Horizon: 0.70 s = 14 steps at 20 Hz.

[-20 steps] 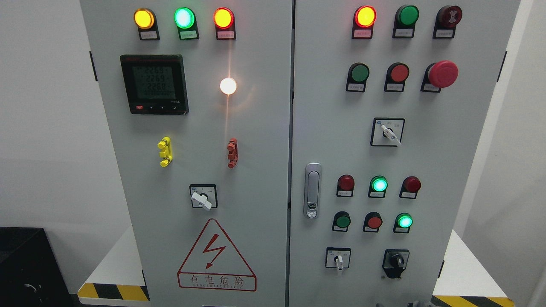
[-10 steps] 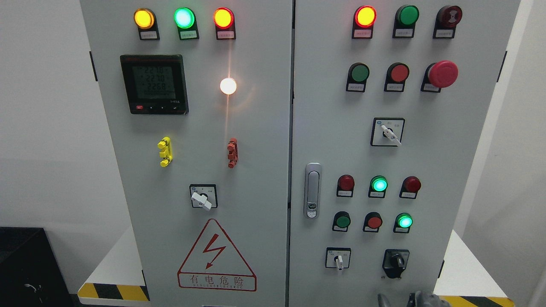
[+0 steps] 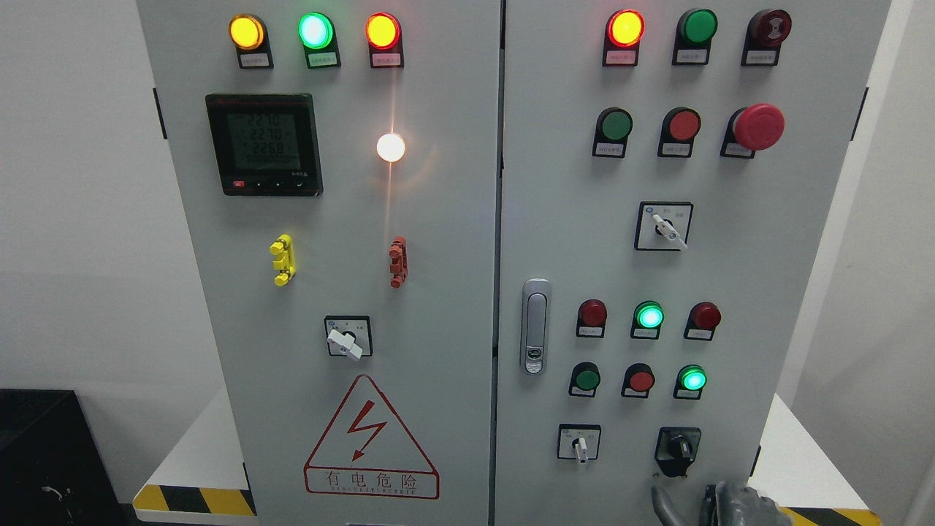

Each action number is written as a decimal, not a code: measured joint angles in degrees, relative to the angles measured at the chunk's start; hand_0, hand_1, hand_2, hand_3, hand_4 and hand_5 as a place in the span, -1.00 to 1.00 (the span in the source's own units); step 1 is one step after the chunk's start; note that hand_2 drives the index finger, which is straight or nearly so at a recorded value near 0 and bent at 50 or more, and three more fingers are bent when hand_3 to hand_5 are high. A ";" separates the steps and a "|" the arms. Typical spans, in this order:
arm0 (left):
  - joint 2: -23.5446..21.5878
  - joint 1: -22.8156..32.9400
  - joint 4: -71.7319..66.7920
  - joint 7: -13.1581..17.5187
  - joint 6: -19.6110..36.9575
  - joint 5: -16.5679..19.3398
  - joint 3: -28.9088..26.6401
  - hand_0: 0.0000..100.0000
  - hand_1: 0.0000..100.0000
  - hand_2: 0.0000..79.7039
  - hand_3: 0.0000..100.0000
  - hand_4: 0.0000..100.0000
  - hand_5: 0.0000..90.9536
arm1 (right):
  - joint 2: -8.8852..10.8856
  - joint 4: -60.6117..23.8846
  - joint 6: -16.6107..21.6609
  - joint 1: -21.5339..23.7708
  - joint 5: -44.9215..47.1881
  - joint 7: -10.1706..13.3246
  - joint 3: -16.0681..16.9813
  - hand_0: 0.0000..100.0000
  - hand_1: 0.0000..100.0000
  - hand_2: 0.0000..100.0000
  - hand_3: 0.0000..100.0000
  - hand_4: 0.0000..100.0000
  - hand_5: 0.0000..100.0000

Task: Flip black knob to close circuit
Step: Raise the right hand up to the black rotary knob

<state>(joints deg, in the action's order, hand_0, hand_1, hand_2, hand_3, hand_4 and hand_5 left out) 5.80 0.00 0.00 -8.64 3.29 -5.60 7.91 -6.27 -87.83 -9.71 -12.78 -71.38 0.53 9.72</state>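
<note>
The black knob [image 3: 678,447] sits on its black plate at the lower right of the grey control cabinet's right door [image 3: 701,263]. Its handle stands about upright. My right hand [image 3: 719,505] shows at the bottom edge just below the knob, with grey fingers [image 3: 663,504] pointing up and relaxed, holding nothing. It does not touch the knob. My left hand is out of view.
A white selector switch [image 3: 580,445] sits left of the knob. Green lit lamps [image 3: 692,379] and red buttons [image 3: 640,380] sit above it. A metal door latch [image 3: 535,326] is at the door's left edge. The left door carries a meter [image 3: 264,143] and a warning triangle [image 3: 370,438].
My right hand has risen from the bottom edge toward the black knob; more of its fingers and palm show now. The panel is otherwise unchanged.
</note>
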 measured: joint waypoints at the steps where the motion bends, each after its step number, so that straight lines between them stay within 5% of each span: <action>1: 0.00 0.00 0.00 0.00 0.00 0.00 0.00 -0.76 0.11 -1.00 -1.00 -1.00 -1.00 | 0.09 -0.17 -0.01 -0.08 -0.04 -0.07 0.04 -1.00 -0.97 0.77 1.00 0.89 1.00; 14: 0.00 0.00 0.00 0.00 0.00 0.00 0.00 -0.76 0.11 -1.00 -1.00 -1.00 -1.00 | 1.04 -2.43 -0.04 -0.40 -0.37 -1.37 0.28 -1.00 -0.94 0.77 1.00 0.89 1.00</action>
<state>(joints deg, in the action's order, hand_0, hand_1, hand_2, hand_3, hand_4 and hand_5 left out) 5.80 0.00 0.00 -8.64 3.29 -5.60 7.91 -5.24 -90.26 -9.75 -13.18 -71.75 -0.83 10.01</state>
